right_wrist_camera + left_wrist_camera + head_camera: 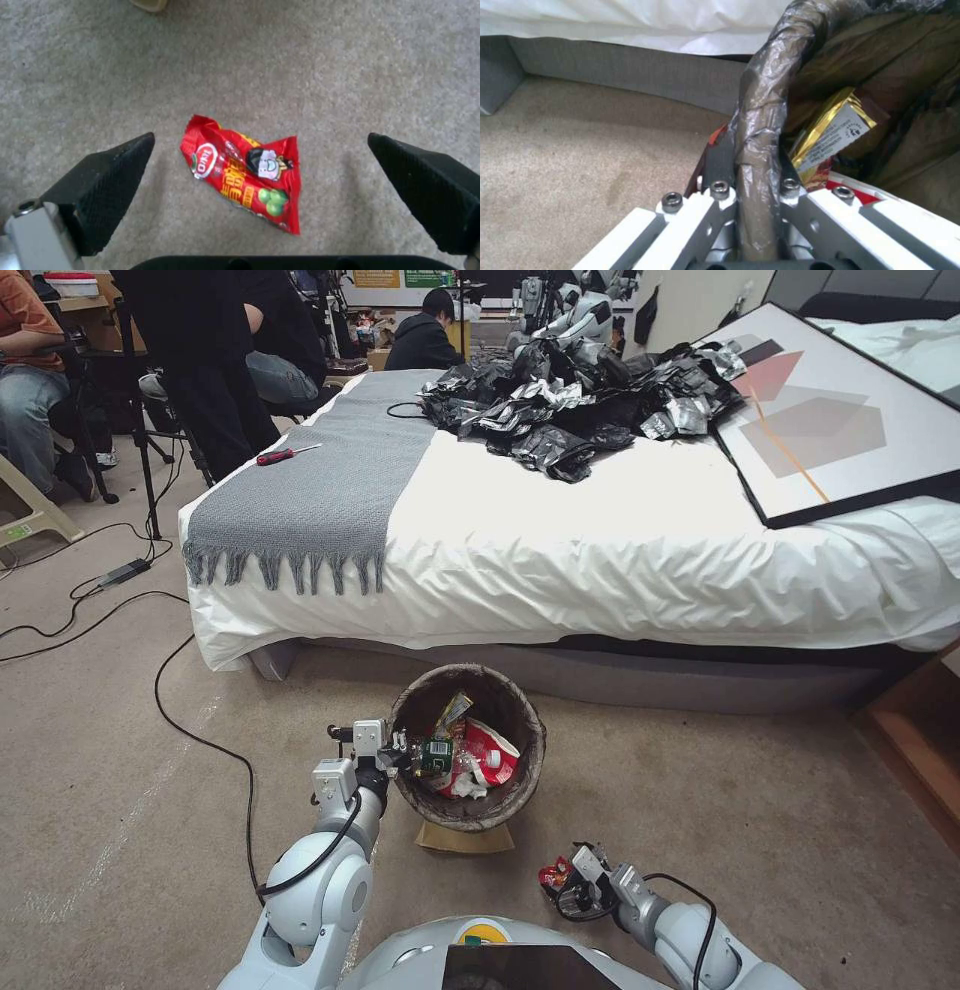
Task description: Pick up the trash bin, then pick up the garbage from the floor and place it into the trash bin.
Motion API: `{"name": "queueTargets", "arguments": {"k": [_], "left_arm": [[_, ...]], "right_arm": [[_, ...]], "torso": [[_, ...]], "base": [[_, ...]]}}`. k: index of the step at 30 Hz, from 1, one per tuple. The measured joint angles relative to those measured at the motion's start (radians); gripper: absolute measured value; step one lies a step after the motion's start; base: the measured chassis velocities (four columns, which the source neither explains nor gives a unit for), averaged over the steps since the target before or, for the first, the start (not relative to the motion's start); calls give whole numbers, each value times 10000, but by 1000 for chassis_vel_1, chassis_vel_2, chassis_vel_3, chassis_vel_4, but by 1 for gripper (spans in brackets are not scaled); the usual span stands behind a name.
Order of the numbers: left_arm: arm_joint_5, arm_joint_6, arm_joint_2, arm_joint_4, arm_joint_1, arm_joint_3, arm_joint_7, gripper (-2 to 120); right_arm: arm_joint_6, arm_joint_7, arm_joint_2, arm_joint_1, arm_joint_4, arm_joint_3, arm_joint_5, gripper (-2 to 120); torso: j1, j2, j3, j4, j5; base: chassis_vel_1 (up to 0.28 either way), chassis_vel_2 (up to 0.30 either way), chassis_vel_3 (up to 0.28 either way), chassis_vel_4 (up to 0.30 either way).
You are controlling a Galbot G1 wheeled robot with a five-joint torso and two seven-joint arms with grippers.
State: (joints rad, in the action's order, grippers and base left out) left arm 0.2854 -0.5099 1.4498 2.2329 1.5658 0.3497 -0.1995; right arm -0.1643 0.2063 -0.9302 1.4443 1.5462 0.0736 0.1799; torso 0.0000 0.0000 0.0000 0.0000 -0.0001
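The trash bin point(468, 810), lined with a dark brown bag, hangs tilted just above the carpet in front of the bed. My left gripper point(392, 750) is shut on the bin's near-left rim point(760, 123); one finger sits outside the wall and one inside. Inside the bin lie a gold wrapper point(832, 131), a green bottle point(436, 756) and red-and-white litter point(485, 755). A small red snack wrapper point(245, 172) lies flat on the carpet. My right gripper point(260, 187) hovers open over it, one black finger on each side, not touching. In the head view the wrapper point(553, 875) peeks out beside the right gripper point(572, 892).
A brown paper piece point(465, 838) lies on the carpet under the bin. The bed point(620, 560) with a grey base stands just beyond. A black cable point(200, 740) runs over the carpet on the left. A wooden ledge point(920, 740) is at the right.
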Motion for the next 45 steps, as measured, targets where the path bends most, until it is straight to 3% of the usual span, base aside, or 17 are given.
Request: {"name": "queueTargets", "arguments": {"k": [14, 20, 32, 45], "left_arm": [[-5, 1, 13, -20, -13, 16, 2, 0], [-13, 2, 26, -24, -24, 2, 3, 0], [5, 3, 20, -15, -44, -16, 3, 0], [40, 2, 18, 11, -57, 9, 3, 0]], "right_arm": [[360, 210, -100, -94, -275, -32, -635, 100], [1356, 1727, 127, -24, -150, 571, -2732, 100], [2976, 3360, 180, -102, -150, 1588, -5572, 100], [3802, 3598, 14, -626, -552, 1605, -7007, 100]], "torso": [[0, 0, 0, -1, 2], [0, 0, 0, 0, 1], [0, 0, 0, 1, 2], [0, 0, 0, 0, 1]], "base": [[0, 0, 0, 0], [0, 0, 0, 0], [0, 0, 0, 0], [0, 0, 0, 0]]}}
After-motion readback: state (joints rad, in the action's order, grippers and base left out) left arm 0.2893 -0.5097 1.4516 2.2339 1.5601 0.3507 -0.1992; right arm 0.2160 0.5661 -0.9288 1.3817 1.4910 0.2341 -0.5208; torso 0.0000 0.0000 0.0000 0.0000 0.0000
